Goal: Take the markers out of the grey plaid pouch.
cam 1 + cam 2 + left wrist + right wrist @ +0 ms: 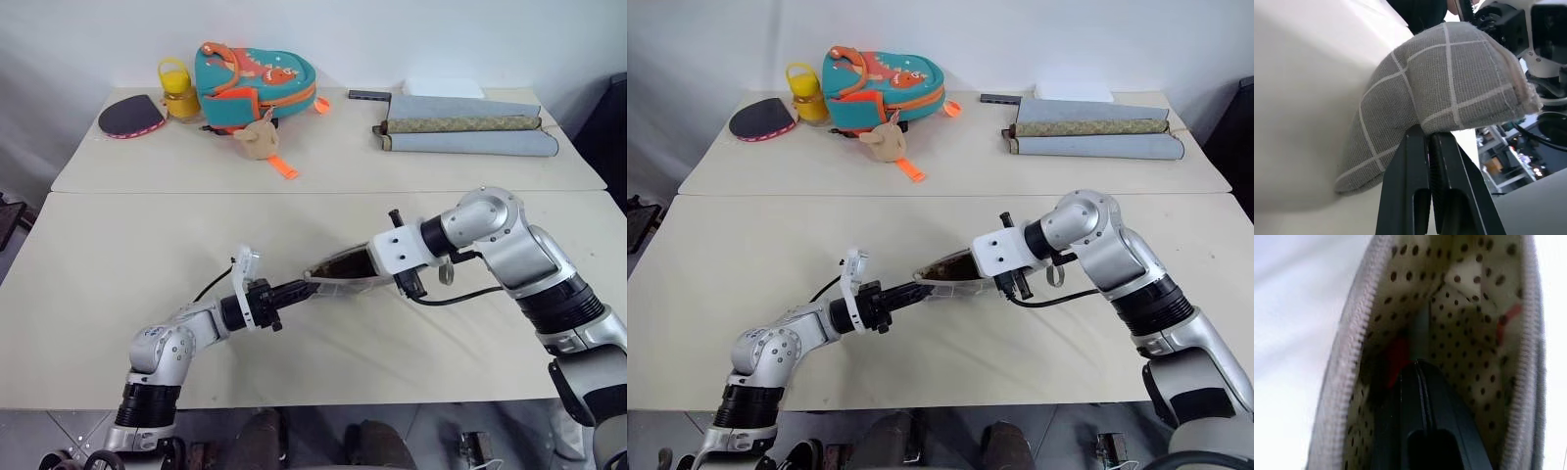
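Observation:
The grey plaid pouch [338, 270] hangs just above the table's middle, stretched between both grippers. My left gripper [1429, 134] is shut on one end of the pouch's fabric [1449, 83]. My right gripper [1418, 364] reaches in through the open zipper mouth, fingers pressed together against the dotted lining [1469, 333]. Beside those fingers lies a red marker [1395, 360]. A slim pale green marker [1420, 328] runs on past the tips. I cannot tell whether either touches the fingers. From the head views the markers are hidden inside the pouch.
At the back left of the far table lie a teal-and-orange backpack [257, 83], a yellow jar [179, 93], a paddle [132, 116] and a small plush toy [258, 139]. Rolled mats [460, 129] lie at the back right. A seam splits the two tables.

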Action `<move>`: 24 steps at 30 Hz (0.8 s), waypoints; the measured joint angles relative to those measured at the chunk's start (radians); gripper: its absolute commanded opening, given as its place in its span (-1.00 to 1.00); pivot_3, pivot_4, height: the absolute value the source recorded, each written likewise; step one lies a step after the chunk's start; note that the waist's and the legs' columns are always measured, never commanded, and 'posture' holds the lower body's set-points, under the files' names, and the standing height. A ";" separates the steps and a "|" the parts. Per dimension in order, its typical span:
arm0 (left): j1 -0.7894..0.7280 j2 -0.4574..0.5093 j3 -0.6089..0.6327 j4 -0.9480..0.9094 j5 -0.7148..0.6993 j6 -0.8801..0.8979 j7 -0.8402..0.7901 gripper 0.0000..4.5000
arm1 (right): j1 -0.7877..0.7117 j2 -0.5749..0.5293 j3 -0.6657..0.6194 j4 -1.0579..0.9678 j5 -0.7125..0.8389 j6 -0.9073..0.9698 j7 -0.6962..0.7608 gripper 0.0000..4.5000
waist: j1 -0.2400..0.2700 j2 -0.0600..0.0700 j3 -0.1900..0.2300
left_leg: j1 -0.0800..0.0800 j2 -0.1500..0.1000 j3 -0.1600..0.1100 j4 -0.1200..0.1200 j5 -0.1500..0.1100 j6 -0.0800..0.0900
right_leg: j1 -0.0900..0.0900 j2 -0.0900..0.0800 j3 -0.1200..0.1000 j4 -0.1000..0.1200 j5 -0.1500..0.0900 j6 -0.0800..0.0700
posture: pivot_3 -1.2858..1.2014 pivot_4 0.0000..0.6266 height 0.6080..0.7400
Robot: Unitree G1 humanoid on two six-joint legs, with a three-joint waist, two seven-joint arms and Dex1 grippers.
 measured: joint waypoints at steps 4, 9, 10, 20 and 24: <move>0.004 -0.001 -0.012 0.000 0.009 -0.026 0.000 -1.00 | -0.005 -0.005 -0.001 0.012 -0.003 -0.037 0.011 -0.20 | 0.001 0.000 0.000 | 0.000 0.000 0.000 0.000 0.000 0.000 | 0.000 0.000 0.000 -0.001 0.000 0.000 | 0.03 -0.52 1.00; 0.007 -0.002 -0.016 0.000 0.015 -0.040 0.002 -1.00 | 0.008 -0.010 -0.001 0.005 -0.004 -0.058 0.026 -0.20 | 0.000 0.000 0.000 | 0.000 0.000 0.000 0.000 0.000 0.000 | 0.000 0.000 0.000 0.000 0.000 0.000 | 0.03 -0.52 1.00; 0.007 -0.002 -0.017 0.000 0.015 -0.042 0.002 -1.00 | 0.017 -0.014 0.000 0.001 -0.006 -0.063 0.027 -0.20 | 0.001 0.000 0.000 | 0.000 0.000 0.000 0.000 0.000 0.000 | 0.001 0.000 0.000 0.000 0.000 0.000 | 0.03 -0.52 1.00; -0.003 -0.009 -0.028 0.001 0.030 -0.048 0.012 -1.00 | 0.027 -0.012 0.037 0.095 -0.122 -0.209 -0.017 -0.20 | 0.000 0.000 0.000 | 0.000 0.000 0.000 0.000 0.000 0.000 | 0.001 0.000 0.000 -0.001 0.000 0.000 | 0.03 -0.52 1.00; -0.004 -0.011 -0.034 0.001 0.033 -0.048 0.018 -1.00 | 0.039 0.000 0.043 0.120 -0.155 -0.237 -0.046 -0.20 | 0.000 0.000 0.000 | 0.001 0.000 0.000 0.001 0.000 0.000 | 0.002 0.000 0.000 -0.001 0.000 0.000 | 0.03 -0.52 1.00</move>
